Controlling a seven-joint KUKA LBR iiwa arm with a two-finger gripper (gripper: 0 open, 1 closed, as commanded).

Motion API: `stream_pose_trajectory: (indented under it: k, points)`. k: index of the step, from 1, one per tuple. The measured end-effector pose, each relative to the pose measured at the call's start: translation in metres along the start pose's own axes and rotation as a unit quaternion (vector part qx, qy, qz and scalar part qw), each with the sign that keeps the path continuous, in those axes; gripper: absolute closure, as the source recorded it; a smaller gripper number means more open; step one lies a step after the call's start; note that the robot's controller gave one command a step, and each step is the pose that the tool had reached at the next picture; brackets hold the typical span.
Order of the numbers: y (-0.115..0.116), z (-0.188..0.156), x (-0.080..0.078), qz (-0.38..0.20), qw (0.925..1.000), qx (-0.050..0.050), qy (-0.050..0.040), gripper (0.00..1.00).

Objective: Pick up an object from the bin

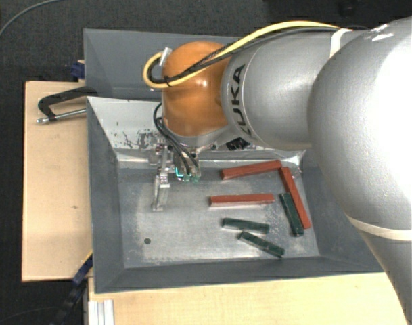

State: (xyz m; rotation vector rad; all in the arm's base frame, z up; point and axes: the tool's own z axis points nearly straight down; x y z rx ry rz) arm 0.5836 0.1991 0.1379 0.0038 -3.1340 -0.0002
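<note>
The grey metal bin (104, 202) has bare floor along its left side, broken by a small dark speck (147, 242) toward the lower left. Just right of that, at left-centre of the frame, the hand (159, 203) hangs low over bare floor beneath the arm's orange cover (192, 93). I cannot tell whether it is open or closed, and nothing can be seen in it. The things to pick all lie further right, apart from the hand. A short flat red-brown stick (241, 199) in the middle is nearest. Another red-brown stick (252, 170) lies above it, and a dark green stick (245, 225) and a second dark green stick (260, 244) lie below. By the right wall, a slanting red-brown stick (297, 193) lies against a third dark green stick (291, 217). Closing where the hand is now would likely catch only floor. The sticks lie flat, so a grasp could slide off or push one away. The pair by the wall could lift together or jam against it.
</note>
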Motion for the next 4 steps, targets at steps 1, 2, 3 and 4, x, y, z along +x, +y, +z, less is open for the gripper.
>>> stream_pose_trajectory:
  k: [1,2,3,4]
  points:
    - [-0.068,0.071,0.001,0.056,0.9984,0.002,-0.0002,0.0]
    - [-0.169,0.059,0.006,0.038,0.9993,0.002,-0.0036,0.0]
    - [-0.163,0.059,0.007,0.035,0.9994,-0.001,-0.0036,1.0]
    - [-0.162,-0.151,-0.003,0.004,0.9999,-0.001,-0.0121,1.0]
